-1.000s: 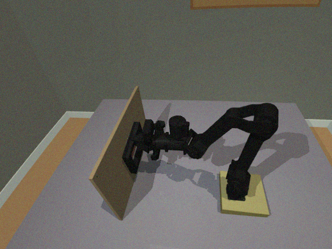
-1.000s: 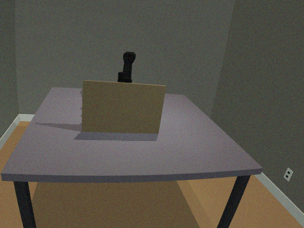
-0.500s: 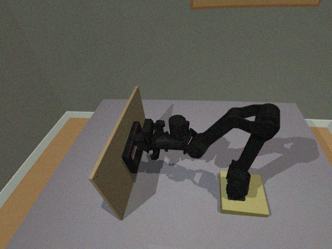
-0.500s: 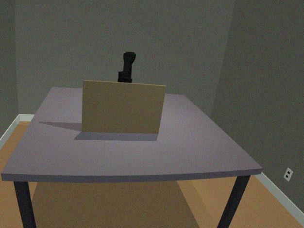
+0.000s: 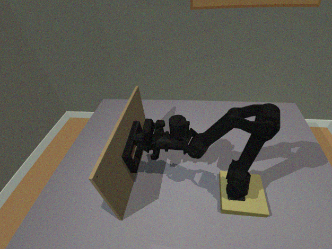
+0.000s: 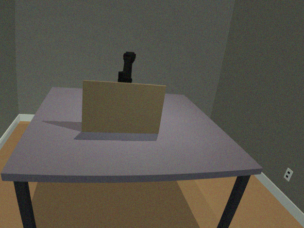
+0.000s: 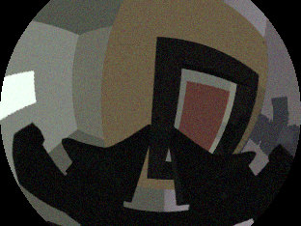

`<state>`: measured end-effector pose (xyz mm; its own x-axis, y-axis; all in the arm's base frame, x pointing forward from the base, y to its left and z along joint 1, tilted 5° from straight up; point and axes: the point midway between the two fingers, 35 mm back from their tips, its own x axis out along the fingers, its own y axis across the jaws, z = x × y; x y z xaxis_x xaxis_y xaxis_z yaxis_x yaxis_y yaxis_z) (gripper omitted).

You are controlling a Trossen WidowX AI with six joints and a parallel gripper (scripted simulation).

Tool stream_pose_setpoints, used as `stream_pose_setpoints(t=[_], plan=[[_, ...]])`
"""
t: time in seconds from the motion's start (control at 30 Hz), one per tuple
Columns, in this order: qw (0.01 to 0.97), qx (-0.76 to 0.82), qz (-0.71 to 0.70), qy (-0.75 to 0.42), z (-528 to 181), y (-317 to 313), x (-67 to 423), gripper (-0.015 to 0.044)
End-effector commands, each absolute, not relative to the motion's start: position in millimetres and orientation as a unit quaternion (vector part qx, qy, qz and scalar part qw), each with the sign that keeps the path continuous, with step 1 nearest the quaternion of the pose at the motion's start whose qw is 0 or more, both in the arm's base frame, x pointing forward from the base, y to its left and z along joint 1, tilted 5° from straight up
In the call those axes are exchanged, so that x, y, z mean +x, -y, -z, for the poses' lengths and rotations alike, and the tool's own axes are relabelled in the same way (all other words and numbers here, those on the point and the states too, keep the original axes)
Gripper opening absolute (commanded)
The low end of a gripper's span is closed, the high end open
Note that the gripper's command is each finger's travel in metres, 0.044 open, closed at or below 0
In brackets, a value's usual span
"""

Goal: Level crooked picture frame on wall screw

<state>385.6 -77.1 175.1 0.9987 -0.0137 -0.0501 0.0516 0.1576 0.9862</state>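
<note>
Pincer (image 5: pixel 139 140) pinching the black picture frame (image 5: pixel 131 152) on its arm-facing edge. Frame hangs flat against the upright wall board (image 5: pixel 118 160), left of the arm; long axis tilted, screw hidden behind.

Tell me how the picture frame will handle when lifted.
Probably stiff: the picture frame has thick black borders. The claw grips only its upper edge, so it may swing. Likely light, hanging flat on the wooden panel.
</note>
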Motion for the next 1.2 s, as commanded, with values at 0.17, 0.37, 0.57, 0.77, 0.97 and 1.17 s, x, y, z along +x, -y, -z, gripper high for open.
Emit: stream_pose_setpoints(t=[0.17,0.37,0.57,0.77,0.97,1.17], plan=[[0.760,0.649,0.021,-0.012,-176.8,78.2,385.7,0.0000],[0.760,0.649,0.021,-0.012,-176.8,79.1,385.7,0.0000],[0.760,0.649,0.021,-0.012,-176.9,79.7,385.7,0.0000],[0.760,0.649,0.021,-0.012,-176.7,80.3,385.6,0.0000],[0.760,0.649,0.021,-0.012,-176.6,82.2,385.6,0.0000],[0.760,0.649,0.021,-0.012,-177.0,84.7,385.6,0.0000]])
